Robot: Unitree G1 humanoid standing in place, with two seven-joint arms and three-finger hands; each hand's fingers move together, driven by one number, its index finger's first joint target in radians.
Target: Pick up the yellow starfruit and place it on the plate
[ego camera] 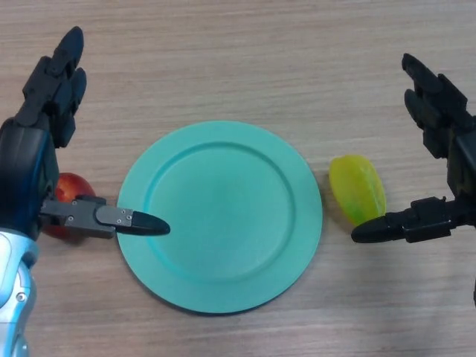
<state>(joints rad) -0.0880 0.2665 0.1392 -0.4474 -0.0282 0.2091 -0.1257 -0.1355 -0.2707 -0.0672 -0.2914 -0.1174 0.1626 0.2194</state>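
1. Lying on the table (pixel 238 44), the yellow starfruit (pixel 358 188) is not yet being flanked by the open right hand (pixel 439 149).
2. Nothing is being held by the teal plate (pixel 220 216), overlapped by the open left hand's (pixel 44 141) thumb.
3. A red fruit (pixel 68 195) is being partly hidden under that hand.

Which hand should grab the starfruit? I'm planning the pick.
The right hand. Its open fingers and thumb do not yet flank the yellow starfruit, just right of the plate. The left hand is across the plate, over a red fruit.

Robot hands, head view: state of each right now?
Left robot hand: open, holding nothing.
Right robot hand: open, holding nothing; yellow starfruit on the table beside it, not on the plate.
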